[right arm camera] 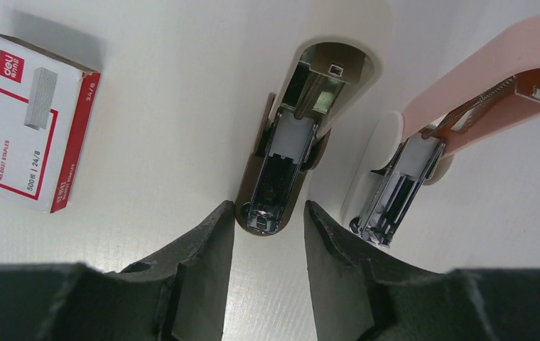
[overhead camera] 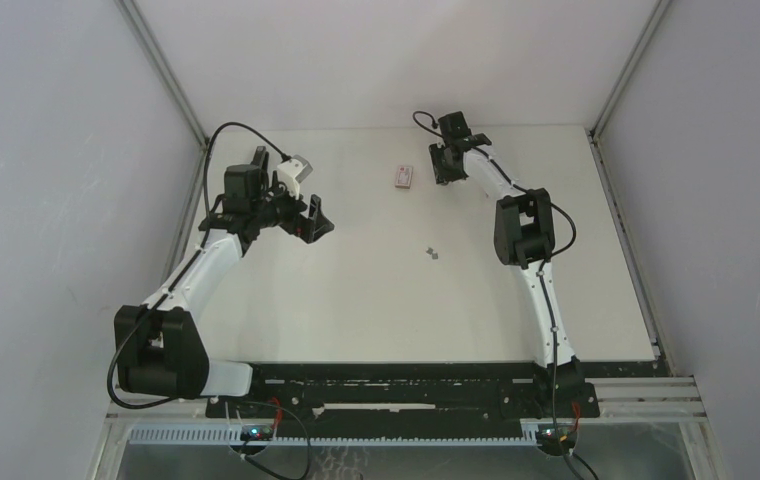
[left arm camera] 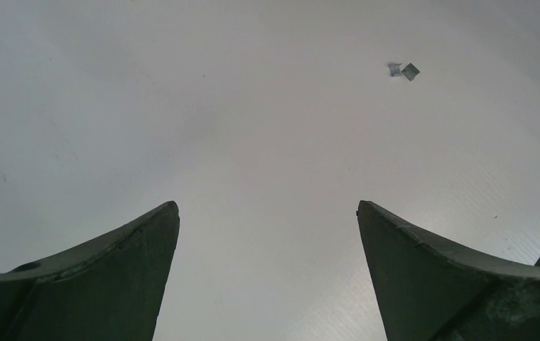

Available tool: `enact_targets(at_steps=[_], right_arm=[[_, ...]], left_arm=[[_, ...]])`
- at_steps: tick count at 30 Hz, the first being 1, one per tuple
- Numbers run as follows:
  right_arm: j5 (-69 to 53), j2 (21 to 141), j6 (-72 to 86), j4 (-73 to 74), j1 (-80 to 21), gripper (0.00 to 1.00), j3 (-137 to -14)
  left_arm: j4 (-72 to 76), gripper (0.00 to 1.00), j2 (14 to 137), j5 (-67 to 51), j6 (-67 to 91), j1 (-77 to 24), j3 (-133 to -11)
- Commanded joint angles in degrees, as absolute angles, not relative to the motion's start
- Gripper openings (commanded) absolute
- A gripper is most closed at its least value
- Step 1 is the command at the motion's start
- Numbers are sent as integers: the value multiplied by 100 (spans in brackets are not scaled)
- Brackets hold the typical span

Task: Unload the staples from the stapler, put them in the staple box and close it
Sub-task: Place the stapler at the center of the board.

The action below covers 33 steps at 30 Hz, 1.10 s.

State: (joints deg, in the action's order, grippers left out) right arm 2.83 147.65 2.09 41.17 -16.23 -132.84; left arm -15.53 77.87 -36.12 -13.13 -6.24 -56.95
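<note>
Overhead view of a white table (overhead camera: 356, 300) with two robot arms bolted at its near edge. The left gripper (overhead camera: 313, 218) hangs above the table's left half, at about 10 o'clock from the table's middle. Its wrist camera shows the fingers spread wide, holding nothing, with bare tabletop between them (left arm camera: 267, 206).

Two tiny silvery staples (overhead camera: 433, 253) lie loose close to the middle of the table, just beside each other. In the left wrist view they sit at 1 o'clock (left arm camera: 403, 70), well apart from the fingers.

The right arm reaches to the far side of the table, with the right gripper (overhead camera: 446, 168) at 12 to 1 o'clock from the staples. A small red-and-white box (overhead camera: 403, 177) lies just beside it, at its 9 o'clock.

The right wrist view shows a beige stapler (right arm camera: 281, 156) lying on the table with its top swung open and its metal channel bared. The channel looks dark; whether staples are inside cannot be told. The stapler's near end sits between the right gripper's fingers (right arm camera: 267, 207). The fingers stand partly apart on either side of it. The left one is at its edge, and a sliver of gap shows on the right, so there is no firm grip.

A pink stapler (right arm camera: 480, 78), also open, lies at 3 o'clock from the beige one. The box (right arm camera: 33, 121) lies at 9 o'clock.
</note>
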Motion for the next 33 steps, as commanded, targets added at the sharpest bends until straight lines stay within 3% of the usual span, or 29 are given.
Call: enact_targets(at_steps=[1,8,20,28,33], right_arm=[[405,14774,175,4086,-1643,40,-13518],[346,14761,174,4081,-1644,41,-13526],[363,13512,89,4023,-1891,60,-12580],[153,12492,-23,4068,-2019,70,-11510],[50,11762,-308,4007,-2122,83,-10790]], left_arm=[[-1385,100,7646,-3639,-1396,-590,-5674],[-1380,100,7675,-3527,-1369,-594,-5699],[-1465,100,7993,-1572,-1173,-416,-6386],[-1856,100,9047,-1161,-984,190,-7766],[-2496,100,10116,-970,-756,445,-9248]])
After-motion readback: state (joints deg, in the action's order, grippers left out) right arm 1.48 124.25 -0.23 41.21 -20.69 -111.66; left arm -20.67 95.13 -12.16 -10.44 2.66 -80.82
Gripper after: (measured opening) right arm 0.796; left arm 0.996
